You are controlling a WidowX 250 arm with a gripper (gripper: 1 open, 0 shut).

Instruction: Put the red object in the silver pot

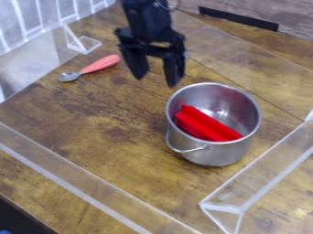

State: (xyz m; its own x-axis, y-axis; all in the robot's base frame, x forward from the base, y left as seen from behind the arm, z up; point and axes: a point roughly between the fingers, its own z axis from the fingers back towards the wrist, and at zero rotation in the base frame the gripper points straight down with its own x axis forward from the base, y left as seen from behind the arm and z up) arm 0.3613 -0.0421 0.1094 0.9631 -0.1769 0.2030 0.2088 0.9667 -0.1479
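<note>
The red object [208, 124], a flat bright red block, lies tilted inside the silver pot [214, 145], one end leaning up against the pot's inner wall. The shiny pot stands on the wooden table [86, 128] at centre right, its thin wire handle hanging down the front. My black gripper [156, 70] hangs above the table just up and left of the pot's rim, pointing steeply down. It is open, its fingers spread, and nothing sits between them. It touches neither the pot nor the block.
A small spoon [90, 69] with a pinkish-red handle lies on the table to the left of the gripper. Clear acrylic walls [251, 201] ring the table, low at the front and right, with more panels at the back left.
</note>
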